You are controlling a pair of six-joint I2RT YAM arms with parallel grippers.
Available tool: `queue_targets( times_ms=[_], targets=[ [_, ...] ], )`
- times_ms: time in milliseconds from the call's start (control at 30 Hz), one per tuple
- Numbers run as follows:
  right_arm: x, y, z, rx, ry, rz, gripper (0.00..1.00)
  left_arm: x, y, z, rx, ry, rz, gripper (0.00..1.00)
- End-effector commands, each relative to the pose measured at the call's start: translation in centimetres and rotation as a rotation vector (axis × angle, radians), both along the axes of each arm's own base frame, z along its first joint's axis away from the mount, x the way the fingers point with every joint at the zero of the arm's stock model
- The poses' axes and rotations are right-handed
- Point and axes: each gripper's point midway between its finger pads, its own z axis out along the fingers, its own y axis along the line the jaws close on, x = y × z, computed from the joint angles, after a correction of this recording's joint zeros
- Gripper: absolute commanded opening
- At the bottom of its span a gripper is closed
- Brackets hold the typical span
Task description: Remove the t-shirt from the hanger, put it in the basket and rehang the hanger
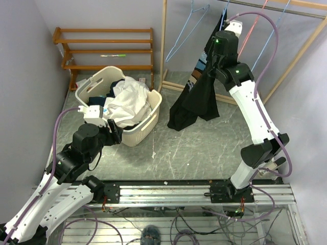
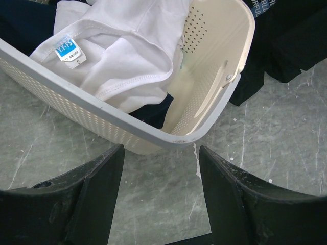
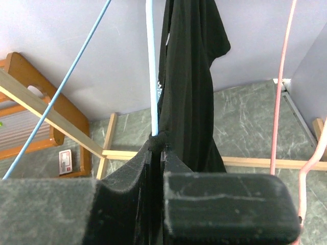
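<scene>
Two fingers of your right gripper [image 3: 162,149] are pressed together on a fold of the black t-shirt [image 3: 191,76], which hangs at the wooden rack [image 1: 163,46], coming from above the gripper and dropping on below it. A pale blue hanger [image 3: 152,76] wire runs straight down into the same pinch (whether the jaws clamp the wire too or only cloth, you cannot tell). The hanger's hook and shoulders are cut off at the top of the wrist view, and from overhead the arm covers the shirt's collar. Your left gripper [image 2: 161,153] stands wide with nothing in it, just beside the rim of the laundry basket [image 2: 127,130].
</scene>
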Motion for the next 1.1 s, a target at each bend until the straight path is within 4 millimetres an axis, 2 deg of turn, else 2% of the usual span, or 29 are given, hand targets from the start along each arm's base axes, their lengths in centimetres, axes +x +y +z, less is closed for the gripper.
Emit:
queue_targets(
  times_ms=[0, 167, 267, 433, 600, 733, 833, 967, 1067],
  targets=[
    [-1.8, -1.0, 5.0, -0.001, -0.158, 0.026, 0.0, 0.0, -0.4, 0.1, -0.021, -0.003, -0.013, 0.71],
    [-4.1, -2.3, 8.7, -0.024, -0.314, 0.029, 0.0, 0.0, -0.4, 0.1, -0.023, -0.006, -0.017, 0.71],
    [-4.9, -2.7, 10.2, -0.056, -0.363, 0.033, 0.0, 0.0, -0.5, 0.0, -0.024, -0.005, -0.018, 0.71],
    [-6.0, -3.5, 11.4, -0.079, -0.424, 0.019, 0.0, 0.0, -0.5, 0.1, -0.024, -0.007, -0.019, 0.71],
    [-7.0, -3.8, 11.7, -0.07, -0.444, 0.024, 0.0, 0.0, -0.5, 0.1, -0.023, -0.007, -0.021, 0.71],
    [-8.5, -3.6, 10.8, -0.025, -0.395, 0.063, 0.0, 0.0, -0.6, 0.1, -0.025, -0.01, -0.025, 0.71],
    [-10.1, -3.3, 8.7, 0.015, -0.313, 0.107, 0.0, -0.1, -0.7, 0.2, -0.028, -0.015, -0.035, 0.73],
    [-12.8, -2.2, 4.5, 0.061, -0.191, 0.214, 0.0, -0.2, -1.1, 0.3, -0.034, -0.018, -0.06, 0.76],
    [-15.0, -1.0, 0.6, 0.081, -0.092, 0.317, 0.0, -0.3, -1.8, 0.3, -0.038, -0.02, -0.101, 0.8]
  ],
)
